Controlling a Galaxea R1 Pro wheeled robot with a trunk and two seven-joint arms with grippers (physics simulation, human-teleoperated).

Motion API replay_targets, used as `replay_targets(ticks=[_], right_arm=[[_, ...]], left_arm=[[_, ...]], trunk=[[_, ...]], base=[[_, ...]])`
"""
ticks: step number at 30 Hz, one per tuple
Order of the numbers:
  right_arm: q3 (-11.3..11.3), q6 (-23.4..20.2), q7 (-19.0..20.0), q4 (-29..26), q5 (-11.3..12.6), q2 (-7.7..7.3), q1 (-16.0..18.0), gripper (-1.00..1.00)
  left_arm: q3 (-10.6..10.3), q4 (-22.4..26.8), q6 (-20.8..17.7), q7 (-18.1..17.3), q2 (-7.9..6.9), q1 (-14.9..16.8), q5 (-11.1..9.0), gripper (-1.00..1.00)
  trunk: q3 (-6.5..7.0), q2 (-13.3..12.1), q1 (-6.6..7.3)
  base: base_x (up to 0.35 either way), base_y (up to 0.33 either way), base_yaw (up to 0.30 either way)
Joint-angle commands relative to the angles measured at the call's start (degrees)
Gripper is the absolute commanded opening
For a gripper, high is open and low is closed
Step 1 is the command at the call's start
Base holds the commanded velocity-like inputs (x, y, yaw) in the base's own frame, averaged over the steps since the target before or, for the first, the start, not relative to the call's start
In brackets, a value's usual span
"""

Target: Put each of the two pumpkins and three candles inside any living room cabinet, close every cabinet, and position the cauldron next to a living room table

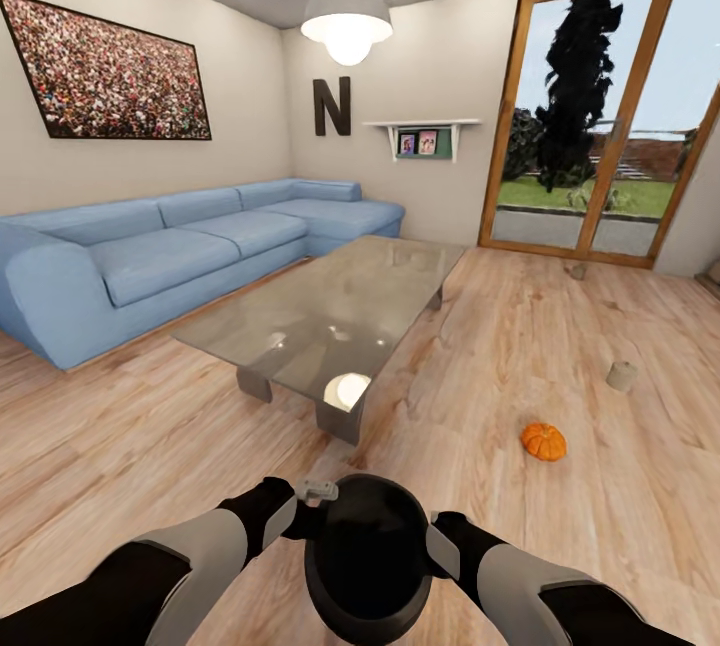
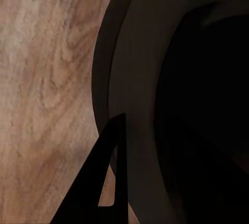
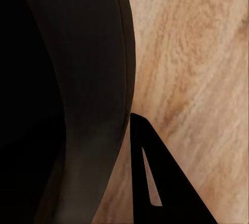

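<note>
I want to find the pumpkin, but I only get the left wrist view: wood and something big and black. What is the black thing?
Observer: It's the cauldron, a round black pot sitting between both of the robot's arms.
Operator: Is there a pumpkin anywhere?
Observer: Yes, one orange pumpkin lies on the wooden floor, ahead and to the robot's right.
Operator: And candles?
Observer: One pale candle stands on the floor, farther away than the pumpkin.
</note>
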State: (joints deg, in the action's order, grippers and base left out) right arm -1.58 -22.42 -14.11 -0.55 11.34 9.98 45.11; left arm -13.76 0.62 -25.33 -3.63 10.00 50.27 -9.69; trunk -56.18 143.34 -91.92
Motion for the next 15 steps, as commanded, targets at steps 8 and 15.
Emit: replay_targets(ticks=[8, 15], right_arm=[[1.84, 3.43, -0.22, -0.86, -0.88, 0.01, 0.07, -1.00], [1.84, 3.43, -0.22, -0.85, -0.87, 0.01, 0.07, -1.00]], left_arm=[[-1.73, -0.12, -0.16, 0.47, 0.00, 0.00, 1.08, -1.00], [-1.72, -0.13, -0.16, 0.47, 0.00, 0.00, 1.08, -1.00]], trunk=[[-0.05, 0.03, -0.01], [-0.05, 0.03, -0.01]], base=[[0.257, 0.000, 0.000], [0.205, 0.000, 0.000]])
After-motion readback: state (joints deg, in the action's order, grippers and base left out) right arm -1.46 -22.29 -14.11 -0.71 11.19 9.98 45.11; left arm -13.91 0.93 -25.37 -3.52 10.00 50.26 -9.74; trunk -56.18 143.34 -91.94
